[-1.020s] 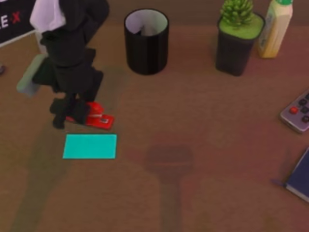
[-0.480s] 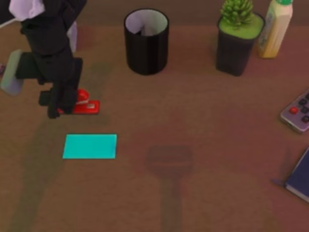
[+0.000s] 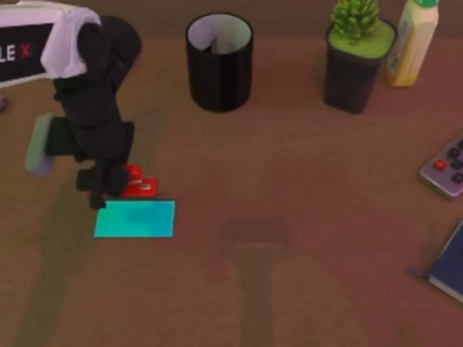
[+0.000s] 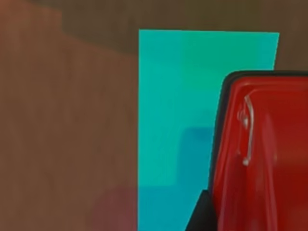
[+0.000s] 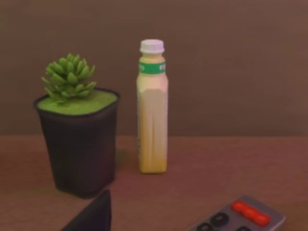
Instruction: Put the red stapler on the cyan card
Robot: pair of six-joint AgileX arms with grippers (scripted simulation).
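My left gripper (image 3: 103, 189) is shut on the red stapler (image 3: 139, 186), which sticks out to its right. It hangs at the far edge of the cyan card (image 3: 137, 220), near the card's left end. In the left wrist view the red stapler (image 4: 264, 154) fills the right side, with a dark fingertip (image 4: 199, 217) against it. The cyan card (image 4: 178, 106) lies below and partly under the stapler. The stapler's shadow falls on the card. My right arm is out of the top view; only a dark corner of its gripper (image 5: 91, 216) shows in the right wrist view.
A black cup (image 3: 219, 61) stands behind the card. A potted succulent (image 3: 356, 54) and a yellow bottle (image 3: 412, 42) are at the back right. A grey remote (image 3: 446, 168) and a dark blue notebook (image 3: 450, 264) lie at the right edge.
The left gripper first carried the stapler up and to the left, then brought it back toward the front. It now hangs at the card's far edge.
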